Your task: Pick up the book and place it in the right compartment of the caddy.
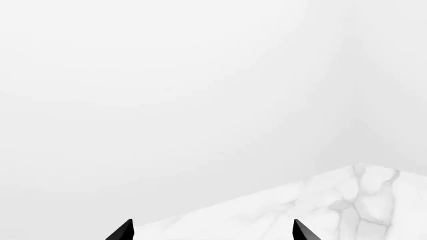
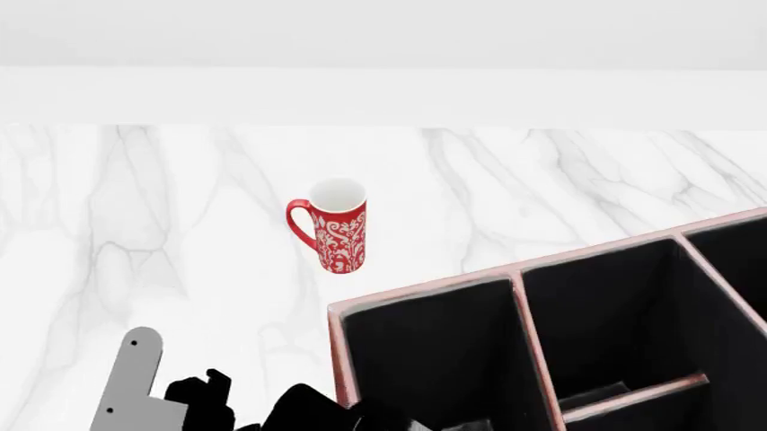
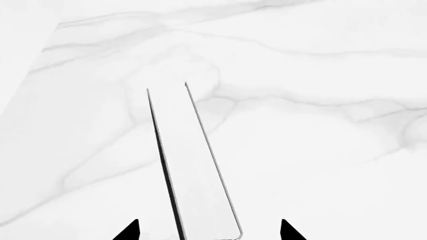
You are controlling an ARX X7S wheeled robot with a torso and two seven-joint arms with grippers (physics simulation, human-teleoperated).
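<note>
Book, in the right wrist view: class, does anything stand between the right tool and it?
Nothing visible does. The book shows its white page edges in the gap of the open right tool, clear of both fingertips, with only bare marble table around it.

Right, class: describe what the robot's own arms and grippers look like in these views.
The left gripper and right gripper show only matte black, sharply pointed triangular fingertips. In the head view, the left arm is blocky black casing carrying a flat grey metal plate with rounded corners and two small dark holes. No cables or markings show.
</note>
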